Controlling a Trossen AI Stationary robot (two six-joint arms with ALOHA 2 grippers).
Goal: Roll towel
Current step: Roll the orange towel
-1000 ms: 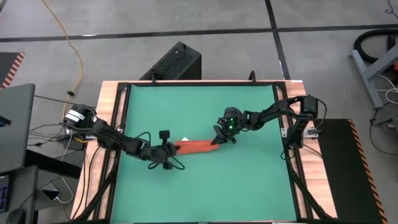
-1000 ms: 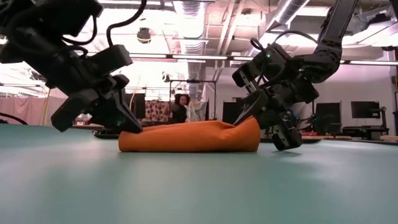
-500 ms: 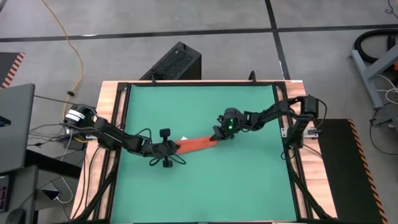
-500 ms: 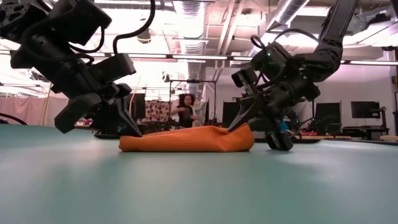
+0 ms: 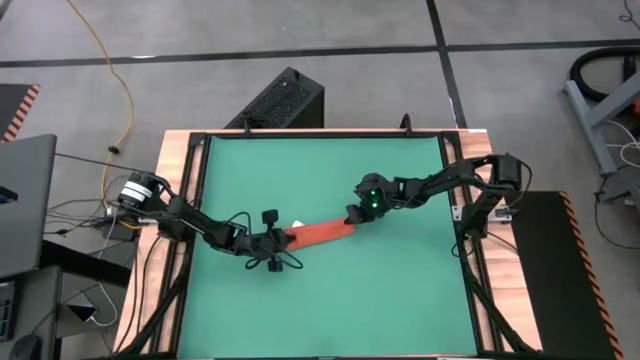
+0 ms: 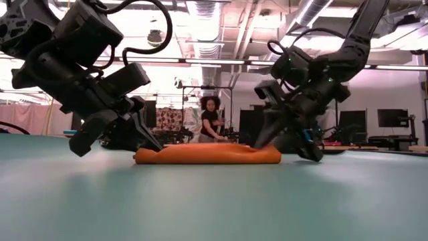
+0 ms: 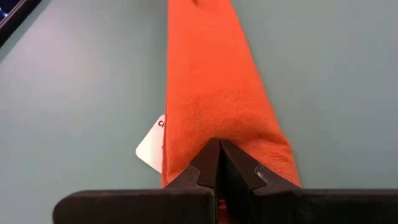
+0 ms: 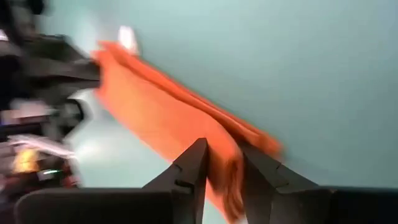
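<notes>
- At mid-table, the left gripper (image 5: 277,243) sits on one end of the towel (image 5: 322,233), jaws pressed together with the cloth's end pinched between them; the left wrist view shows the fingertips (image 7: 219,163) meeting right over the fabric.
- At the other end, the right gripper (image 5: 354,218) straddles the cloth with its jaws parted a little, towel edge lying between the fingers (image 8: 194,168) — whether it grips or merely brackets, I cannot tell.
- Between the two, the towel lies flat on the green table (image 5: 400,300) as a long, narrow band, running slantwise from one gripper to the other.
- A white tag (image 7: 150,147) pokes out beside the left gripper's end.
- Low view: the band (image 6: 207,154) is thin, barely humped — folded, not rolled yet, by my reading.
- So the step looks like laying out the strip before the roll proper.
- Next calls for one end to be turned over onto itself and wound toward the other, kept tight and straight.
</notes>
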